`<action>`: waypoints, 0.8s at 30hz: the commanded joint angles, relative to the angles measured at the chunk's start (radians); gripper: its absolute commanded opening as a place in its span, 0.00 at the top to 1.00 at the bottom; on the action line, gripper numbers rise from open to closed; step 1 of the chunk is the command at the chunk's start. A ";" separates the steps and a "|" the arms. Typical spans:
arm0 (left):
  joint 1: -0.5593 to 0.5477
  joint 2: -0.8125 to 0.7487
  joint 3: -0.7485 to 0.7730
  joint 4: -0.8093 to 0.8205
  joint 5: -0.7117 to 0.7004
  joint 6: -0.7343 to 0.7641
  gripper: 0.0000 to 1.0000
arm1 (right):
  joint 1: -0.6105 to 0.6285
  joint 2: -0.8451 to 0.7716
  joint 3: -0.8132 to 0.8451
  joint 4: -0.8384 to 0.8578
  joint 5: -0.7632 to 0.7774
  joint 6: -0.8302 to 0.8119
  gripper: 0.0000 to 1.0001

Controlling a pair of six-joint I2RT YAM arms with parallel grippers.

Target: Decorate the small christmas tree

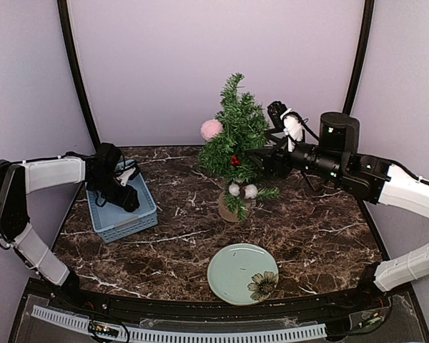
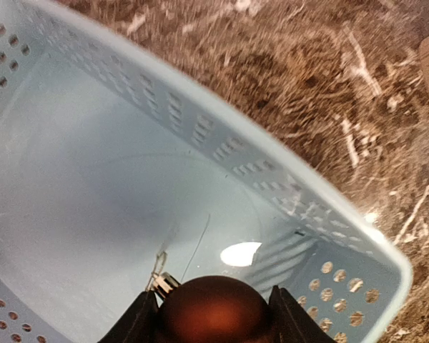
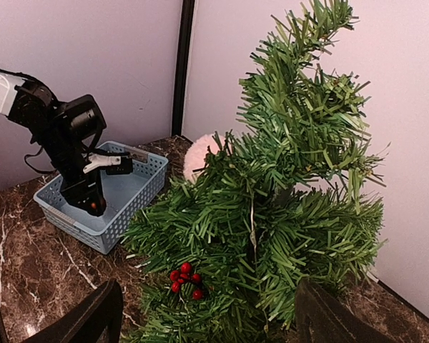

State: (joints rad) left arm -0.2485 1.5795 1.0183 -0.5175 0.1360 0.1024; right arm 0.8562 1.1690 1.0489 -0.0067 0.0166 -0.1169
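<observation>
Tree (image 1: pixel 236 136), small and green, stands upright on its wood stump at the back middle of the dark marble table (image 1: pixel 307 229). It carries 1 pink pompom (image 1: pixel 211 129), a red berry cluster (image 1: pixel 235 161) and 2 white balls (image 1: pixel 242 190). The right gripper (image 3: pixel 211 318) is spread wide just beside it, holding nothing. The left gripper (image 2: pixel 214 318), inside the blue basket (image 1: pixel 121 227), pinches a dark red bauble (image 2: pixel 211 304).

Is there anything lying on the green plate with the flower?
No, the green plate shows only its own painted flower, with nothing lying on it.
</observation>
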 commanded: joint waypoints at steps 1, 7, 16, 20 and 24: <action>0.001 -0.173 0.065 -0.007 0.090 0.017 0.64 | -0.008 0.014 0.020 0.046 -0.033 0.023 0.16; -0.077 -0.354 0.109 0.037 0.314 0.073 0.63 | -0.016 0.031 0.035 0.056 -0.100 0.042 0.16; -0.312 -0.435 0.155 0.173 0.593 0.119 0.64 | -0.095 0.009 -0.029 0.132 -0.380 0.144 0.21; -0.391 -0.414 0.156 0.317 0.709 0.100 0.65 | -0.114 -0.019 -0.083 0.159 -0.485 0.170 0.26; -0.470 -0.364 0.180 0.388 0.769 0.136 0.65 | -0.123 -0.046 -0.124 0.172 -0.559 0.176 0.32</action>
State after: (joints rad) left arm -0.6617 1.1759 1.1591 -0.2481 0.7761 0.2043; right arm 0.7467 1.1633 0.9577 0.0937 -0.4149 0.0284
